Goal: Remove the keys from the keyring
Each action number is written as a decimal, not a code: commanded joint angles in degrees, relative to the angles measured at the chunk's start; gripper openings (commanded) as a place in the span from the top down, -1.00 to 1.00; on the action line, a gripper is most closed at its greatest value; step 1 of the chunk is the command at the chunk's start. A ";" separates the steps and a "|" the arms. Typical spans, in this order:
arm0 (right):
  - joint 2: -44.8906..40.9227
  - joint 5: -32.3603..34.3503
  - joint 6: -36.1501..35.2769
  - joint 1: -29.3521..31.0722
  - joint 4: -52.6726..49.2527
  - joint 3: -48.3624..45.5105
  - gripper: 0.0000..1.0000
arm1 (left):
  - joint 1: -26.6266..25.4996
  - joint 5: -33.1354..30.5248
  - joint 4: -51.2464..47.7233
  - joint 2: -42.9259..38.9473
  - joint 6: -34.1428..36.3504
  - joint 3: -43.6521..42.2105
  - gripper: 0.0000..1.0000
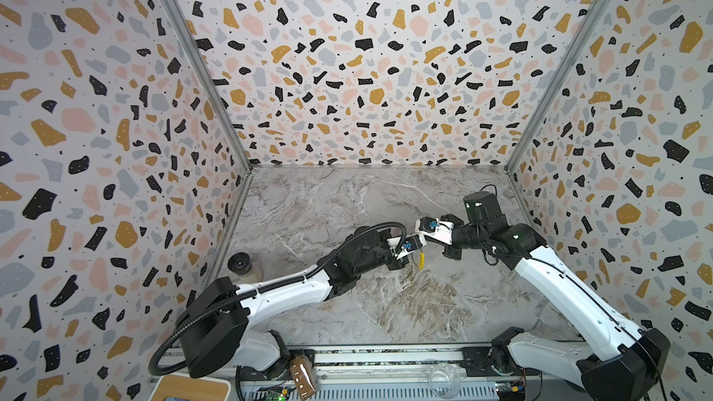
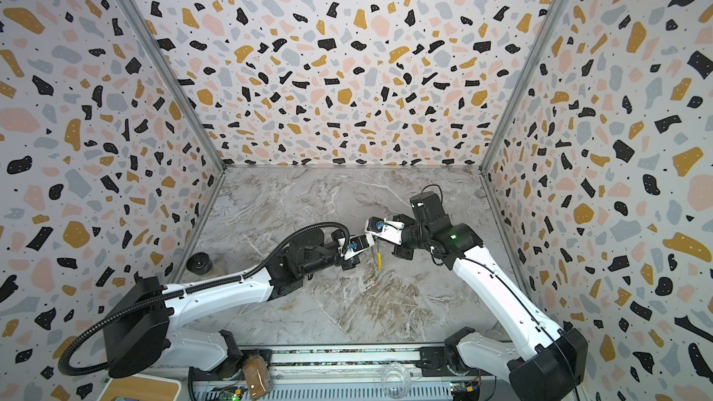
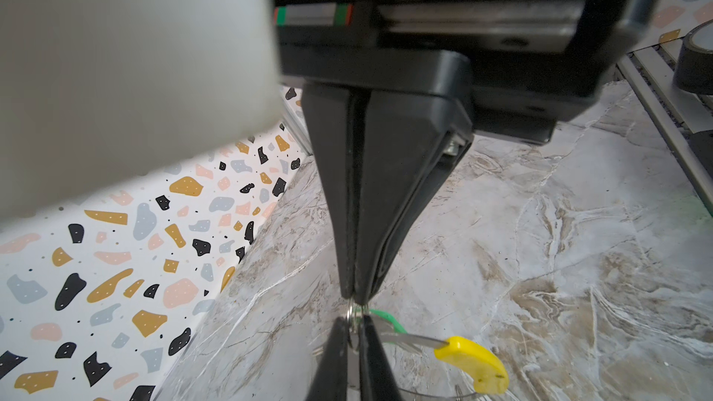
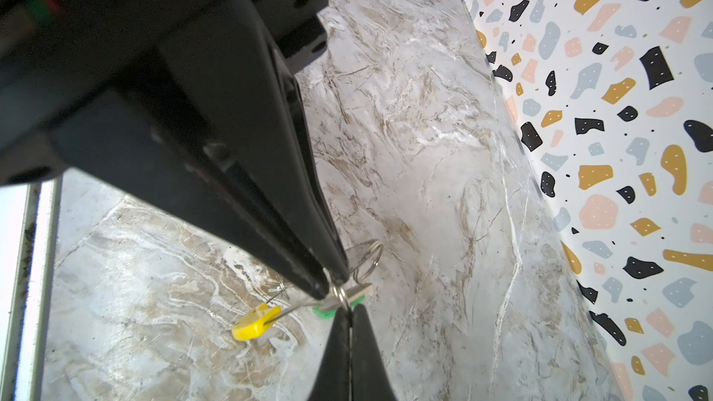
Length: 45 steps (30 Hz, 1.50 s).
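Keyring (image 3: 420,339) shiny thin metal; yellow sleeve (image 3: 472,364) smooth plastic; table (image 3: 540,225) marble-look, slight sheen; jaws matt black.

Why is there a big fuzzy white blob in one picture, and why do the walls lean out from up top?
Left wrist view: the pale blob is too close to the lens, so it blurs, while the keyring looks sharp. Both top views: the wide lens makes the speckled walls splay outward. Right wrist view: the bright strip is washed out white.
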 commanded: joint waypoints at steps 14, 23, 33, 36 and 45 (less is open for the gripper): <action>0.10 -5.84 -1.94 0.91 -1.47 3.89 0.97 | 2.73 2.30 2.64 -1.87 -4.17 -0.40 1.00; 1.29 -5.92 -1.73 0.74 -3.05 5.23 0.97 | 7.42 13.41 1.16 -6.97 -8.06 -2.50 0.58; 1.61 -6.18 -0.55 0.86 -3.84 5.46 0.96 | 7.66 19.80 -6.27 -5.66 -3.91 0.86 0.58; 1.87 -6.19 -0.36 0.94 -3.85 5.51 0.96 | 7.64 20.23 -6.39 -4.97 -3.95 1.22 0.58; 1.96 -6.31 0.03 1.06 -3.51 5.53 0.96 | 7.29 18.30 -4.60 -3.30 -5.03 1.66 0.60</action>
